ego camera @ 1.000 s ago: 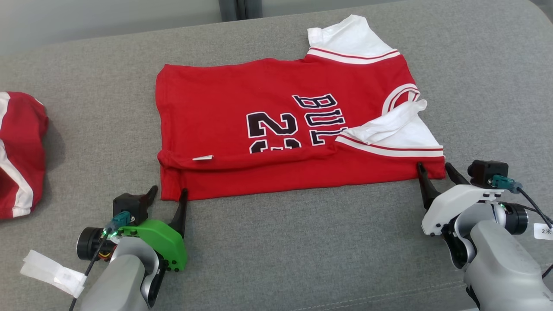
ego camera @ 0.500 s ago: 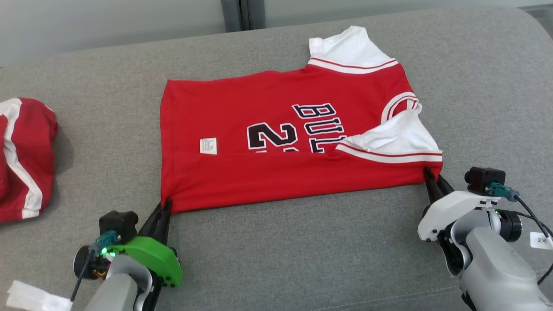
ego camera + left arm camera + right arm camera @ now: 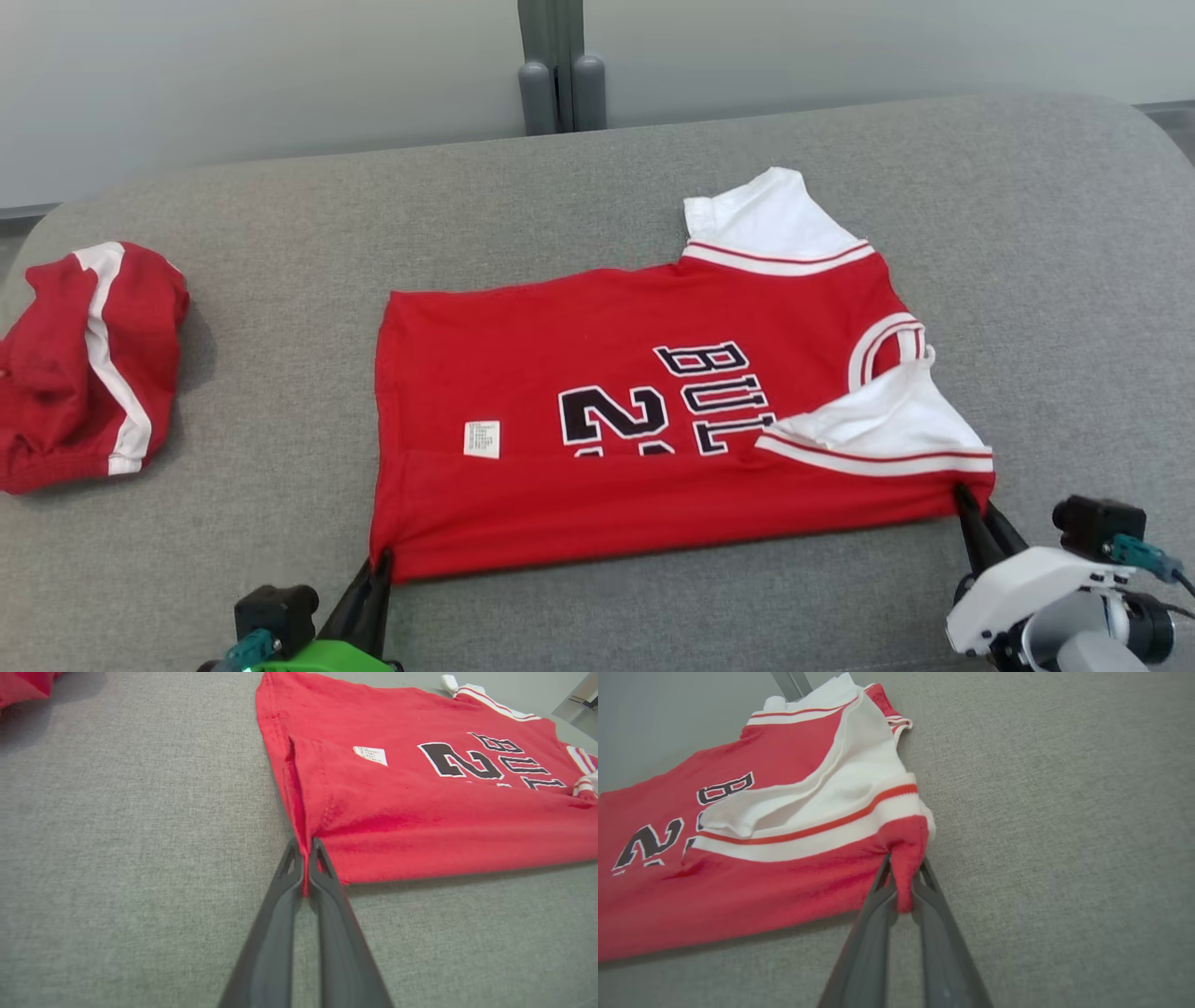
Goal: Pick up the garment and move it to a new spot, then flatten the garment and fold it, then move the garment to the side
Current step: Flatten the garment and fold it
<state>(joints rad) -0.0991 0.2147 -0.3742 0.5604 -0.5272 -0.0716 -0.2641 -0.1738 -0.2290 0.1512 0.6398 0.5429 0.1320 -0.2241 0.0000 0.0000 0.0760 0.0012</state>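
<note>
The garment (image 3: pixel 597 373) is a red jersey with white sleeves and dark lettering, lying partly folded on the grey cushion, its near edge doubled over. My left gripper (image 3: pixel 381 565) is shut on the garment's near left corner (image 3: pixel 306 858). My right gripper (image 3: pixel 971 499) is shut on the near right corner below the white sleeve (image 3: pixel 903 877), and red cloth bunches between its fingers (image 3: pixel 873 924). A small white label (image 3: pixel 482 439) shows on the red fabric.
A second red item with a white stripe (image 3: pixel 84 364) lies bunched at the cushion's left end. The grey cushion (image 3: pixel 1074 280) has bare room to the right and along the far side. A grey post (image 3: pixel 557 75) stands behind the cushion against the wall.
Both grippers went from open to shut on the jersey's near corners. The near flap looks smoother but is still doubled over. The head camera has tilted up, shifting the whole picture down.
</note>
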